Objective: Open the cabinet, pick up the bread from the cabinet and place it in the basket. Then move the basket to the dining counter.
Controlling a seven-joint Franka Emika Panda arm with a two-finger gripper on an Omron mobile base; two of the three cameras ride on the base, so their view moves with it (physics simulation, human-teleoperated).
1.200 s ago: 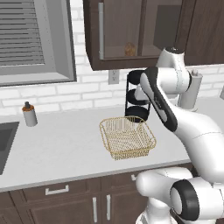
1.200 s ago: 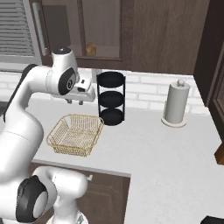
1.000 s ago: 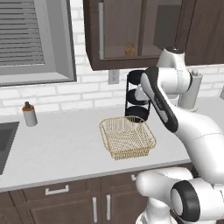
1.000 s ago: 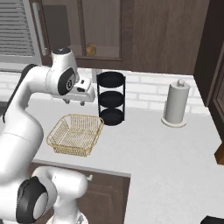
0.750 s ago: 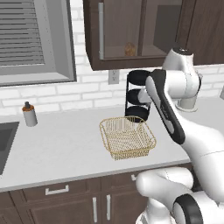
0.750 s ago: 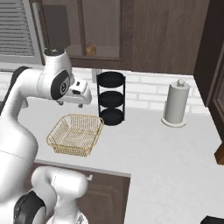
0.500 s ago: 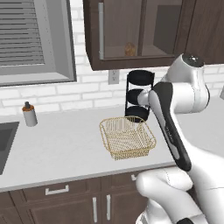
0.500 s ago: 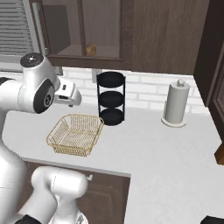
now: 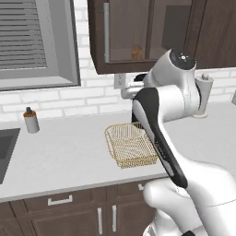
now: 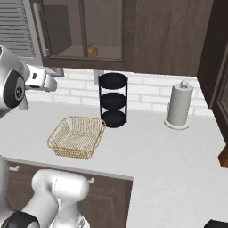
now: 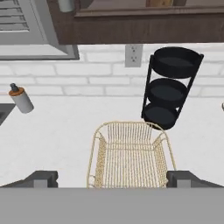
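The dark wooden cabinet (image 9: 138, 32) hangs on the wall with its glass doors shut; its silver bar handle (image 9: 106, 31) is at the left door's edge. The bread (image 9: 136, 50) is a small golden lump behind the glass, also seen in the right base view (image 10: 92, 49). The golden wire basket (image 9: 132, 145) stands empty on the worktop below. My gripper (image 10: 50, 83) hovers left of the black rack, just below the cabinet. In the hand view the gripper (image 11: 113, 179) is open, its fingertips (image 11: 42, 178) wide apart, looking down over the basket (image 11: 131, 153). The dining counter is out of view.
A black three-tier rack (image 10: 113, 100) stands behind the basket by the wall. A paper towel holder (image 10: 179, 106) is to the right. A small brown-capped bottle (image 9: 31, 120) and the sink edge (image 9: 5, 147) lie to the left. A window (image 9: 37, 41) sits left of the cabinet.
The arm has swung its elbow down and toward the cameras. The hand has pulled back from the rack and moved left, above the basket. The gripper holds nothing.
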